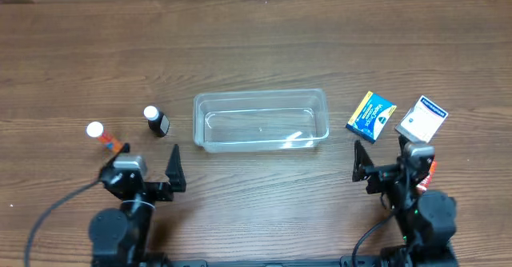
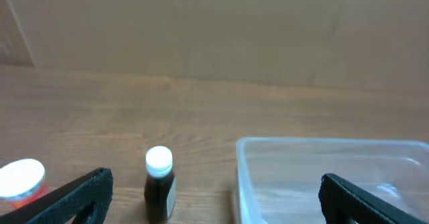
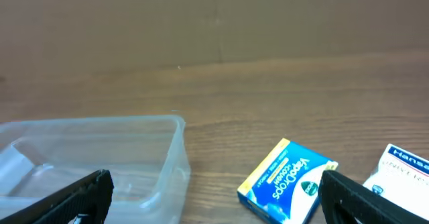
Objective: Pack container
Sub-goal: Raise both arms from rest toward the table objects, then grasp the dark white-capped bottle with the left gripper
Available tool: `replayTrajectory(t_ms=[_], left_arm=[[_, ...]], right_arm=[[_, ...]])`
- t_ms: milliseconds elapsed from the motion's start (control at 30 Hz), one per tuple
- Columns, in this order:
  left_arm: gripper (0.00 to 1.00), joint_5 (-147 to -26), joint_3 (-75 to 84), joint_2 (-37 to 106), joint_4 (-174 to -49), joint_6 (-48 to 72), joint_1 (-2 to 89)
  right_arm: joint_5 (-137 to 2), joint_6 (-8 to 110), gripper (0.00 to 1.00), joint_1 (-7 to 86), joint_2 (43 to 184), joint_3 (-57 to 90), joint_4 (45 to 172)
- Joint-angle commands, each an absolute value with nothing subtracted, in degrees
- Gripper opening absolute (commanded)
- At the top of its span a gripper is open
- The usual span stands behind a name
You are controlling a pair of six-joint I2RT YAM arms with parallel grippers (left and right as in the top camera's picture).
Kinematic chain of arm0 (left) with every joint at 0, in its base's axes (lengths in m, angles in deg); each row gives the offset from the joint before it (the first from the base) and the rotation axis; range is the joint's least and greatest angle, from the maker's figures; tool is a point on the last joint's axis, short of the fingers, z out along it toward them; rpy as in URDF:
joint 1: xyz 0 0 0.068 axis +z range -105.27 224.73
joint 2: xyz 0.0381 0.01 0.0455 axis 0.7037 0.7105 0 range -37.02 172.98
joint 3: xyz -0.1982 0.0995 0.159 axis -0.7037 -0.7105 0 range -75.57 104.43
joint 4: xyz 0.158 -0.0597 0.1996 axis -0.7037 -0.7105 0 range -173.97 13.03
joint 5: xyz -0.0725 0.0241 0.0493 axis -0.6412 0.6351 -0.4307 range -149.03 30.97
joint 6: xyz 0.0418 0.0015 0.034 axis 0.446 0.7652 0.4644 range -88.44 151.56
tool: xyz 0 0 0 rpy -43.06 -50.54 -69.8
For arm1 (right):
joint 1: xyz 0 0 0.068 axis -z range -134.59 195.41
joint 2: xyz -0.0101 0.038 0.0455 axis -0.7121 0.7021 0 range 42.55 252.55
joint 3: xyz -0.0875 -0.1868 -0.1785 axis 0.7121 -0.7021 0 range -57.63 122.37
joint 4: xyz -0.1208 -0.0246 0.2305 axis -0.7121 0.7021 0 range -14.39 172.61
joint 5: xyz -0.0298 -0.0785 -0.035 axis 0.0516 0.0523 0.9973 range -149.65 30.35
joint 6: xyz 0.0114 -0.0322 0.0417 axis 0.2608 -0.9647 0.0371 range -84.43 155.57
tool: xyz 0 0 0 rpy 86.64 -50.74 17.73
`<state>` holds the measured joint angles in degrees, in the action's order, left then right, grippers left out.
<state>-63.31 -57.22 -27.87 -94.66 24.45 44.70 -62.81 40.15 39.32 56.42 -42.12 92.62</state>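
The left arm (image 1: 120,219) and right arm (image 1: 428,219) crouch low at the near edge of the table (image 1: 256,27), both wrists level and facing the far side. The left jaws stand wide apart and hold nothing. The right jaws gape just as wide and touch nothing. The container (image 1: 260,96), clear and empty, lies lengthwise mid-table ahead of the arms. A dark bottle (image 1: 158,122) stands just to its left, and a blue-and-yellow box (image 1: 371,116) lies to its right.
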Motion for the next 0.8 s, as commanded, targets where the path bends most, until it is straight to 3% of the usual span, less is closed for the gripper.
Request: replayTrajectory(t_ms=[0, 233, 367, 767], left_arm=[[1.00, -61.8, -42.0, -16.5, -101.6, 21.7, 44.4], [1.00, -62.5, -8.9, 14.5, -131.1, 21.7, 44.4], [1.00, -62.7, -2.7, 23.5, -143.1, 21.7, 44.4], [1.00, -62.7, 4.9, 42.3, -143.6, 21.6, 47.6]], right_arm=[[-63.2, 43.1, 1.00, 39.0, 67.8, -29.9, 97.9], [-67.7, 42.9, 1.00, 39.0, 97.4, 1.8, 126.8], [-65.8, 42.9, 1.00, 39.0, 105.0, 12.0, 139.2], [-65.0, 46.1, 1.00, 44.0, 113.0, 12.0, 140.9]])
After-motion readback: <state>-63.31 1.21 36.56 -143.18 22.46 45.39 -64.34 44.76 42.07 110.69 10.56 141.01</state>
